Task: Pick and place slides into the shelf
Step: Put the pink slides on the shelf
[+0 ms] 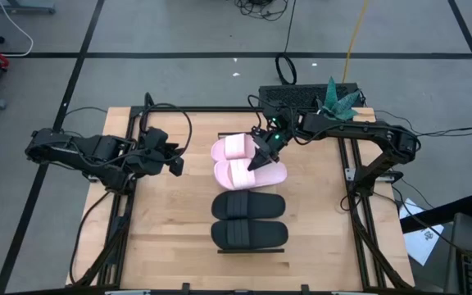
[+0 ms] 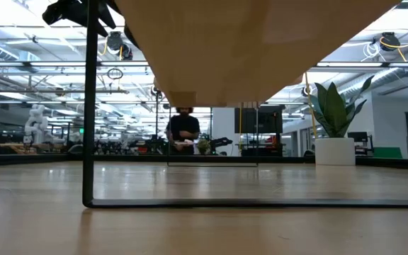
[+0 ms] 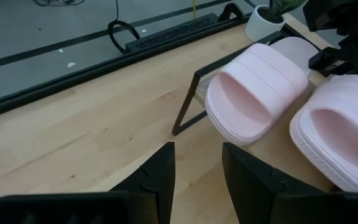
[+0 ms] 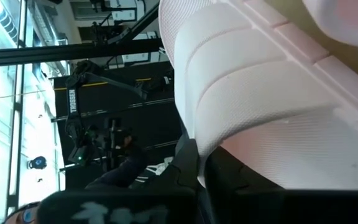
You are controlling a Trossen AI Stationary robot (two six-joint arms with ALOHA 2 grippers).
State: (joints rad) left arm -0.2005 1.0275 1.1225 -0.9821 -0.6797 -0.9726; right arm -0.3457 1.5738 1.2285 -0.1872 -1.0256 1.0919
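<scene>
Two light pink slides point(image 1: 238, 148) point(image 1: 248, 174) and two black slides point(image 1: 248, 205) point(image 1: 250, 234) lie side by side, soles down, on the pale wood shelf point(image 1: 252, 190) in the middle of the table. My right gripper point(image 1: 261, 156) reaches in from the far right and is at the nearer pink slide point(image 3: 344, 134), shut on its strap. My left gripper point(image 1: 174, 161) hovers open over the tabletop left of the shelf, its fingers point(image 3: 160, 177) pointing at the farther pink slide point(image 3: 257, 90). My right gripper has the nearer pink slide by its wide strap point(image 4: 260, 118), at the strap's edge. One finger point(image 4: 188, 162) seems to lie under the strap and one outside it; the strap hides the rest. It comes slanting down from the far right. The slide rests on the shelf.
The shelf stands raised on a thin dark frame point(image 3: 185, 112) point(image 2: 88, 142) above the plywood tabletop point(image 1: 170, 221). A potted plant point(image 1: 338, 100) and a dark strip point(image 1: 301, 97) sit at the far right corner. Bare tabletop lies left and right of the shelf. A person point(image 2: 183, 131) stands in the room behind.
</scene>
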